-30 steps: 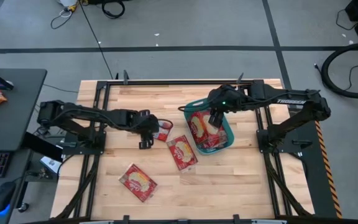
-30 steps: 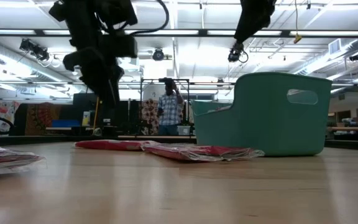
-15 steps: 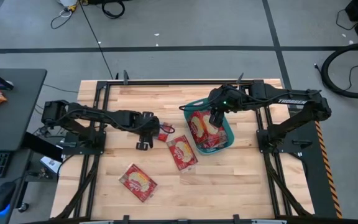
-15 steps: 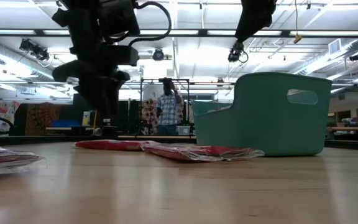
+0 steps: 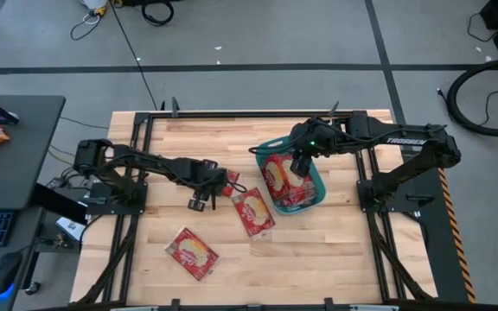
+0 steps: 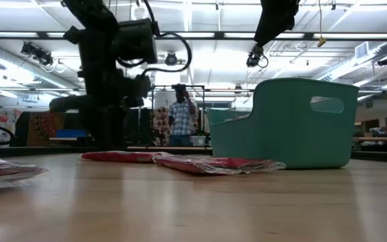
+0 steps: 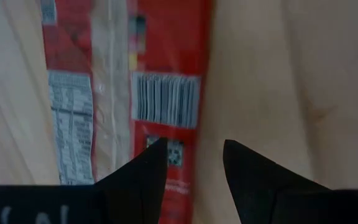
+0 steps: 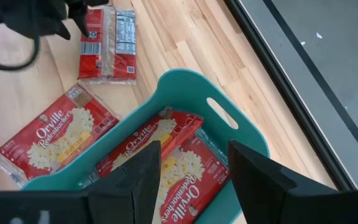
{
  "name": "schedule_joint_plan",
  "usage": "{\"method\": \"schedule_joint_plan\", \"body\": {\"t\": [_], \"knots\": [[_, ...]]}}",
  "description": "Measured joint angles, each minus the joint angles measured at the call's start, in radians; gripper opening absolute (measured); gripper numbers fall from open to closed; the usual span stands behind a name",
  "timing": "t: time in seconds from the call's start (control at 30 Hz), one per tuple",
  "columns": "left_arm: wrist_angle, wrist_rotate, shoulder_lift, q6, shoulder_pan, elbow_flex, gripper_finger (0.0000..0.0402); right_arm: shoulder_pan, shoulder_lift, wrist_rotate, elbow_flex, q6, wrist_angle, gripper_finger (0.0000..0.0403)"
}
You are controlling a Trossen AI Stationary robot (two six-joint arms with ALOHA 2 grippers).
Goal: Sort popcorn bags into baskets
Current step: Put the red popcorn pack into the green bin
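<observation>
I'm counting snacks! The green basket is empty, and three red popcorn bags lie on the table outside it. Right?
Not quite. The green basket isn't empty: the right wrist view shows red popcorn bags lying inside it. The three outside on the table are right.

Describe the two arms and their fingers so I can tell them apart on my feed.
Both arms are dark, jointed and near-black. The right arm carries white lettering along its link and a small green light near its wrist; the left arm shows no markings. Each gripper's fingers are matte black, tapering to points.

Two popcorn bags (image 8: 166, 162) (label up) lie inside the teal basket (image 8: 244, 134).
</observation>
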State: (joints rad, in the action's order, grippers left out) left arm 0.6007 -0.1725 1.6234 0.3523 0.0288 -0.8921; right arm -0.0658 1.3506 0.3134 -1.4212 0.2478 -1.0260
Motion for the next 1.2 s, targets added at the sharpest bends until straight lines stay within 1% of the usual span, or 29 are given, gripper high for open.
{"method": "schedule_joint_plan", "body": {"t": [0.13, 0.23, 0.3, 0.4, 0.57, 0.63, 0.8, 0.9, 1.03, 1.1, 1.2], "knots": [[-0.003, -0.058, 0.051, 0.0, 0.0, 0.0, 0.0162, 0.0, 0.0, 0.0, 0.0, 0.011, 0.002, 0.019], [-0.008, -0.074, 0.082, 0.0, -0.001, -0.004, 0.0162, 0.0, 0.0, -0.001, 0.0, 0.011, 0.002, 0.019], [-0.008, -0.081, 0.095, 0.0, -0.001, -0.006, 0.0154, 0.0, 0.0, -0.001, 0.0, 0.011, 0.002, 0.019], [-0.009, -0.085, 0.105, -0.012, 0.0, -0.005, 0.012, 0.0, 0.0, -0.01, 0.0, 0.014, 0.003, 0.019], [0.001, -0.071, 0.1, -0.074, 0.0, -0.004, 0.0022, 0.0, 0.0, -0.012, 0.0, 0.013, 0.005, 0.019], [0.004, -0.064, 0.099, -0.095, 0.001, -0.005, 0.0012, 0.0, 0.0, -0.012, 0.0, 0.013, 0.008, 0.019], [0.039, -0.056, 0.075, -0.127, 0.001, -0.002, 0.0014, 0.0, 0.005, -0.019, 0.0, 0.002, 0.021, 0.019], [0.097, 0.004, 0.029, -0.182, 0.006, 0.0, 0.0006, 0.0, 0.006, -0.039, 0.011, -0.012, 0.042, 0.019], [0.116, 0.101, -0.06, -0.217, 0.014, -0.016, 0.0004, 0.0, 0.006, -0.073, 0.032, -0.015, 0.081, 0.019], [0.124, 0.162, -0.103, -0.223, 0.014, -0.017, 0.0003, 0.0, 0.005, -0.094, 0.054, -0.016, 0.129, 0.019], [0.119, 0.236, -0.161, -0.269, 0.014, -0.025, 0.0003, 0.001, 0.006, -0.146, 0.093, -0.043, 0.202, 0.019]]}}
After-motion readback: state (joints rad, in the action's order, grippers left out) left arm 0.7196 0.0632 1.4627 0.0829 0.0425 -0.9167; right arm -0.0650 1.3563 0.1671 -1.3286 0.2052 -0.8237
